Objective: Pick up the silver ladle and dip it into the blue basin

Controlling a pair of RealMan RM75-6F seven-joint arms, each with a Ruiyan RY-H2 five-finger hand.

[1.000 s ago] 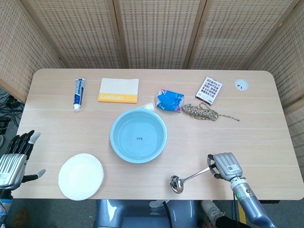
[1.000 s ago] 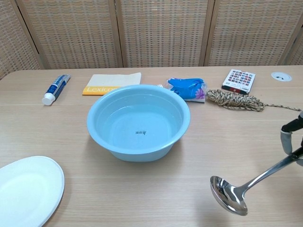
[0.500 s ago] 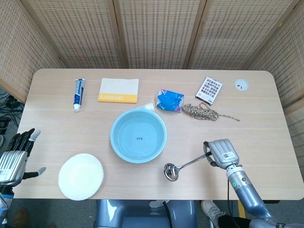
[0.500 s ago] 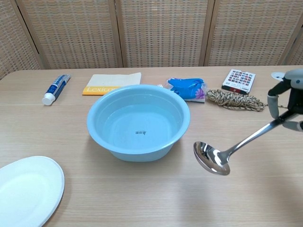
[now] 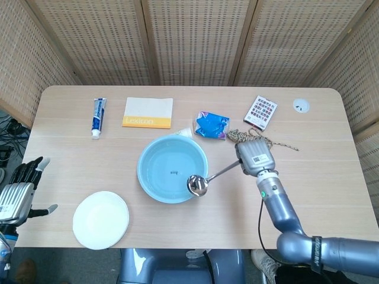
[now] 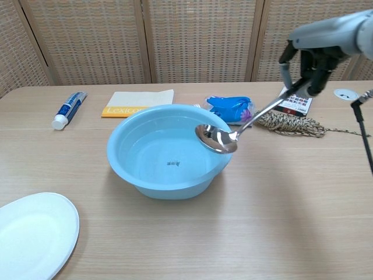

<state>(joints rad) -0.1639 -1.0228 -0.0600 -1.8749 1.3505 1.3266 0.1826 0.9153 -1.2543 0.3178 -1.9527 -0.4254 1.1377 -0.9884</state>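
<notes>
— White plate (image 5: 100, 219) near the table's (image 5: 331, 195) front edge, left corner. Left hand (image 5: 16, 192)?

— Off the table's left edge, fingers spread, holding nothing.

— Ladle (image 6: 217, 137)?

— Right hand (image 6: 307, 62) grips its handle; the bowl hangs over the basin's (image 5: 153, 184) right rim, above the water. Toothpaste (image 5: 98, 117) along the far edge.

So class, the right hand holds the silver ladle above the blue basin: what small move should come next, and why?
Probably move the right hand left so the silver metal ladle comes over the middle of the round blue plastic basin. The bowl of the ladle hangs over the basin's right side, above the rim and not yet dipped, so a straight descent would likely hit the rim.
</notes>
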